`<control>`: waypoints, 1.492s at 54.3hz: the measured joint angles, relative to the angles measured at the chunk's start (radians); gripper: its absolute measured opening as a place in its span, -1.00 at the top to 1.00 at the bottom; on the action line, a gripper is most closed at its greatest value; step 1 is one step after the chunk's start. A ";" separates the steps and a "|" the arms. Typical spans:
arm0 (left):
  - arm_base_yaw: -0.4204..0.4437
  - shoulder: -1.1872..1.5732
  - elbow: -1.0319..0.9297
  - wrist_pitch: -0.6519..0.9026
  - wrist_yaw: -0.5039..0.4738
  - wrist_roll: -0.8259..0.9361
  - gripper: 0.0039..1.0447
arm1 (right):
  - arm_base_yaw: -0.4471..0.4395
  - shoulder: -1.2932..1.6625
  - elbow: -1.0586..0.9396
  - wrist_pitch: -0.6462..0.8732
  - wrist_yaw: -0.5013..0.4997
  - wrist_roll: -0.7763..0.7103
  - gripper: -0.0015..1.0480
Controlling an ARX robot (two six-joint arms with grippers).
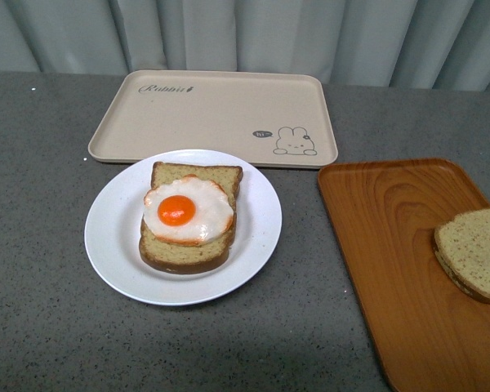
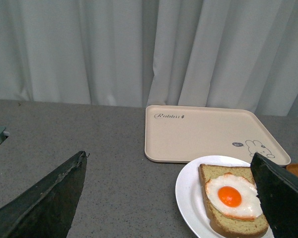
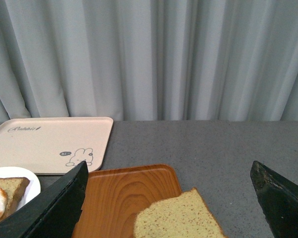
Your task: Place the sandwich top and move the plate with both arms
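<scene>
The sandwich top [image 1: 474,251], a speckled tan bread slice, lies on the wood-grain tray [image 1: 392,237] at the right edge of the front view; it also shows in the right wrist view [image 3: 176,218]. The white plate [image 1: 114,237] sits centre-left and carries a bread slice with a fried egg [image 1: 186,211]. Neither arm shows in the front view. My right gripper [image 3: 169,196] is open, its fingers spread either side of the sandwich top and apart from it. My left gripper [image 2: 169,191] is open over the table beside the plate [image 2: 188,193], holding nothing.
A beige rabbit-print tray [image 1: 220,114] lies behind the plate. Grey curtains hang along the far edge of the grey table. The wood-grain tray [image 3: 124,193] runs off the front view's right and bottom edges.
</scene>
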 joint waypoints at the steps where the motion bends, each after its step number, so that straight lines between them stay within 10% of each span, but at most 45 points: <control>1: 0.000 0.000 0.000 0.000 0.000 0.000 -0.88 | 0.000 0.000 0.000 0.000 0.000 0.000 -0.83; 70: 0.000 0.000 0.000 0.000 0.000 0.000 -0.88 | 0.000 0.000 0.000 0.000 0.001 0.000 -0.83; 77: 0.000 0.000 0.000 0.000 0.000 0.000 -0.88 | 0.025 0.146 0.044 -0.107 0.221 0.006 -0.83; 81: 0.000 0.000 0.000 0.000 0.000 0.000 -0.88 | -0.053 0.313 0.049 0.033 0.179 0.008 -0.83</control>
